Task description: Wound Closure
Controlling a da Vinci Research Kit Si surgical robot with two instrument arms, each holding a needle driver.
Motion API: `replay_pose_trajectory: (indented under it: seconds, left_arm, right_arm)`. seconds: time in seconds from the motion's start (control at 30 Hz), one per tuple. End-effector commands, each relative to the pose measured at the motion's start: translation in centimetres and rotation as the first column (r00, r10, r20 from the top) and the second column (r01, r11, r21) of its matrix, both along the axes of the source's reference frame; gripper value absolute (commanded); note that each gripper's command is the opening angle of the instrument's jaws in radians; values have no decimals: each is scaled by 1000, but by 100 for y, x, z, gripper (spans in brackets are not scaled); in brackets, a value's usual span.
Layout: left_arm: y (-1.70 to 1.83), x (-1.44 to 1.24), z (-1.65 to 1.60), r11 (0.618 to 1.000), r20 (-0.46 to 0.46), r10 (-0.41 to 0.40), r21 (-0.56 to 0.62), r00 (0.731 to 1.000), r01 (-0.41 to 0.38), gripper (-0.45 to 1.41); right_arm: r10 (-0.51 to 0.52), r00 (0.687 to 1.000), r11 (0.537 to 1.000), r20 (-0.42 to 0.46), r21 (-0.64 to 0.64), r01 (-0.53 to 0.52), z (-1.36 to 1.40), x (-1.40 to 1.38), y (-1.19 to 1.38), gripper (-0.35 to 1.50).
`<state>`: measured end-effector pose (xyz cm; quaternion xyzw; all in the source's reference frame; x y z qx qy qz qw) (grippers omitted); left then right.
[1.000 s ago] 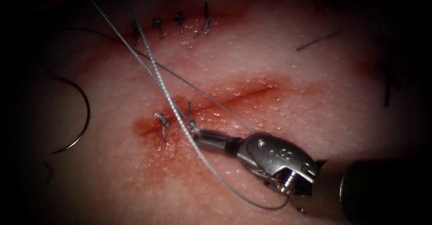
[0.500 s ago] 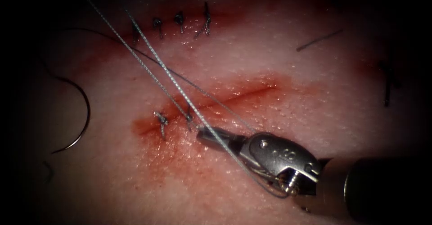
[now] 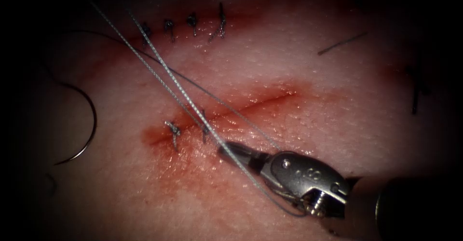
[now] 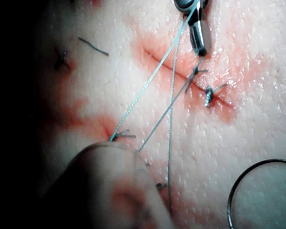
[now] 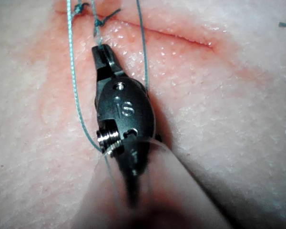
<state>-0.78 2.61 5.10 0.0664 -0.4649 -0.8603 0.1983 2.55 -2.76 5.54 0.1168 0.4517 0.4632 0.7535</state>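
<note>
At the far left, the needle [image 3: 94,123] is seen lying loose on the tissue [image 3: 299,67], well to the left of the cut [image 3: 260,101] and not driven into it; it is held by neither tool. A row of finished stitches [image 3: 193,25] is seen on the far side. The left tool's shaft [image 4: 105,186] is seen in the left wrist view, with the strands running in behind it, and it cannot be told whether anything is gripped by it. Two strands of thread [image 3: 164,72] are stretched from the far left down across the cut's left part. Two knotted stitches [image 3: 172,131] are set across the cut's left end, and red fluid [image 3: 193,173] is spread over the tissue around and near them. Just right of the second stitch, on the near side of the cut, the right tool [image 3: 230,150] is found with its jaws closed on the thread: a short length is drawn from that stitch to its tip. A slack loop of thread is draped around its wrist. At the far right, a cut end of thread [image 3: 342,42] is left on the tissue.
</note>
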Motion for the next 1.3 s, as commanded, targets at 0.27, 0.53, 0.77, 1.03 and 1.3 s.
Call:
replay_pose_trajectory:
  seconds: [0.27,0.53,0.77,1.03,1.3]
  left_arm:
    - [-36,-29,-22,997,291,11,67,957,-32,-45]
    - [-76,-46,-50,977,567,101,97,818,-188,-45]
    - [-101,-58,-94,949,772,14,190,635,-252,-45]
    - [-114,-81,-148,942,814,-19,209,581,-262,-45]
    - [-117,-85,-149,941,826,-7,197,563,-277,-45]
  right_arm:
    - [27,996,983,-88,-179,-43,-8,7,19,62]
    - [40,997,982,-62,-183,-51,-41,3,41,109]
    - [16,999,976,37,-217,-7,-58,41,73,115]
    - [-58,985,961,160,-258,98,-43,90,87,115]
    - [-66,985,956,160,-273,108,-29,113,94,115]
